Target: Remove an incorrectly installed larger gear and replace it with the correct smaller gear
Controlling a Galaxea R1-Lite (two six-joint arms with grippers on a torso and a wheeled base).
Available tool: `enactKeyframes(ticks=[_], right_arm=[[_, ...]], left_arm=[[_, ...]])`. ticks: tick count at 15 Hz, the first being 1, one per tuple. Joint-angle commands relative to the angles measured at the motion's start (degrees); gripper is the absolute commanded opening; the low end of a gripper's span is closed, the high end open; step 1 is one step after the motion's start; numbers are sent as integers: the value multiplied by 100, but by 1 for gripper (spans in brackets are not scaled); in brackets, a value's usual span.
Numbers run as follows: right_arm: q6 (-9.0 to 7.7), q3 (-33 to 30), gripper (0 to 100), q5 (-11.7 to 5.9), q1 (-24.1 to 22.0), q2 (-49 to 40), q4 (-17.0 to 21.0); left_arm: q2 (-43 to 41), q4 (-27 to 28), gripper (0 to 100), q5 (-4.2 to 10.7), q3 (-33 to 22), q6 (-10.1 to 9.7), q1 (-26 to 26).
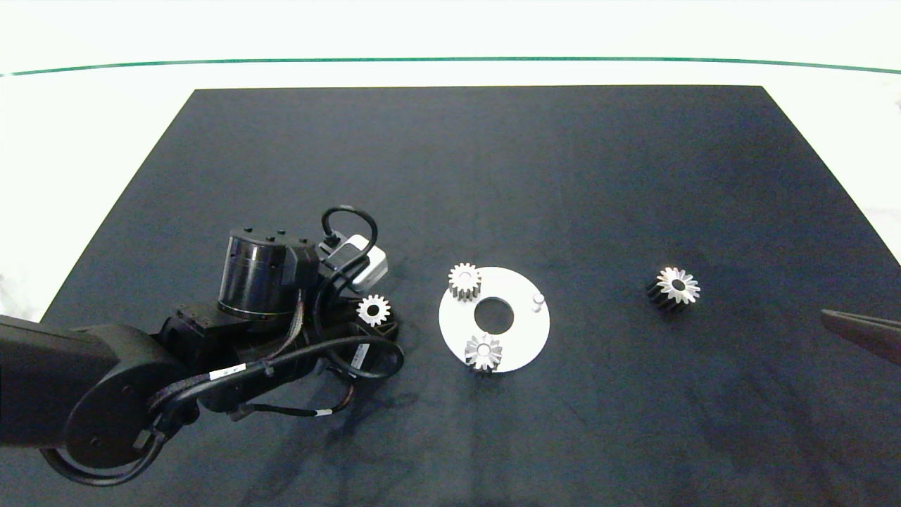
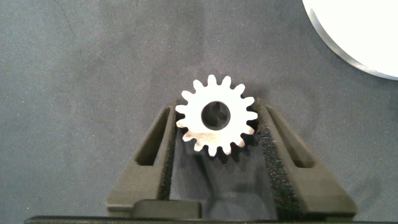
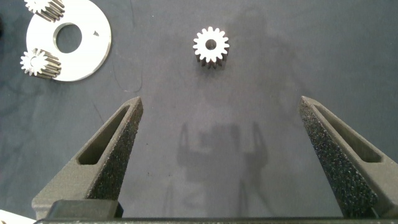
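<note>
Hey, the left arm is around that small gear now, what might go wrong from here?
1. The left gripper brackets the smaller gear with open fingers near its tips; closing on the teeth could let it slip or tilt.
2. The free peg on the white disc stands close to two mounted gears, so teeth may jam while seating.
3. The larger gear lies loose near the right gripper, which could nudge it.

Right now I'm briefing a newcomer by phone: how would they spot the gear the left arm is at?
On the black mat, look just left of the white disc, where the left gripper has its jaws either side of the smaller gear. It is the only gear left of the disc, blunt-toothed with a wide round bore.
</note>
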Motion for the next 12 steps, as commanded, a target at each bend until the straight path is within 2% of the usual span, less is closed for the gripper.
enactKeyframes(ticks=[1,12], right_arm=[[-4,7,100,-1,2,-8,6],[-4,33,100,7,2,-26,6]], left_arm=[[9,-14,38,8,7,9,-5],[0,3,16,8,42,0,-14]])
